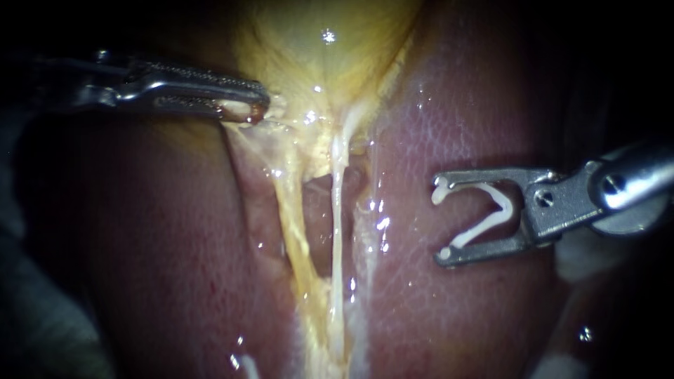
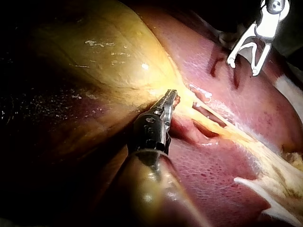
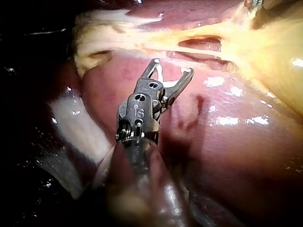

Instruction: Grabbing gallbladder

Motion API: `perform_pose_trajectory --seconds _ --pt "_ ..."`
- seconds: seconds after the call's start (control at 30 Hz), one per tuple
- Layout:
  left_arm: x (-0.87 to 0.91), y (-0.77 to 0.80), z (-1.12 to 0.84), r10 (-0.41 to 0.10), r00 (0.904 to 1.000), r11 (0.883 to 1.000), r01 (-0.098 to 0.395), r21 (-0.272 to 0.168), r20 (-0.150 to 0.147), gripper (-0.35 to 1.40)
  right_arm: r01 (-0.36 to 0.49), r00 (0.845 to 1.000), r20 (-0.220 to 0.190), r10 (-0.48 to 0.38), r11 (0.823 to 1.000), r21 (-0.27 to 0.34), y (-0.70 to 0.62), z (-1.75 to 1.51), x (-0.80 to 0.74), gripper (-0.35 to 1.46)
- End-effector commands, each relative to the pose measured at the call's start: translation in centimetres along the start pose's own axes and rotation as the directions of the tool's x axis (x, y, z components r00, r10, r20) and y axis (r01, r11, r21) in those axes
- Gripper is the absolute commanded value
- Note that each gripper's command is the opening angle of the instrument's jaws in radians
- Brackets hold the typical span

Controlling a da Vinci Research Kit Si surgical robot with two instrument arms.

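At the narrow end of the gallbladder (image 1: 330, 42) my left instrument (image 1: 260, 103) has its jaws clenched on the edge, while the endoscope shows plainly the white clip (image 1: 507, 207) grasped in the jaws of my right instrument (image 1: 440, 223).

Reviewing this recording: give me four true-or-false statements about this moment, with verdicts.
1. The right instrument carries a white clip in its jaws. True.
2. The clip is closed on a tube. False: it is spread open over the liver, apart from the tubes.
3. The left instrument has its jaws shut on the gallbladder at its lower edge. True.
4. The two instruments touch each other. False: they are apart, with the tubes between them.
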Motion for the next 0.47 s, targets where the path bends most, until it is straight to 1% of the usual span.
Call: perform_pose_trajectory --seconds 0.03,0.47 --pt "0.0 0.0 0.0 0.0 1.0 1.0 0.0 0.0 0.0 -0.35 0.0 1.0 0.0 0.0 1.0 0.0 0.0 0.0 0.0 0.5" --pt "0.0 0.0 0.0 -0.002 1.0 1.0 0.002 0.003 0.0 -0.35 -0.001 1.0 0.0 0.001 1.0 -0.001 0.01 0.01 0.01 0.5"
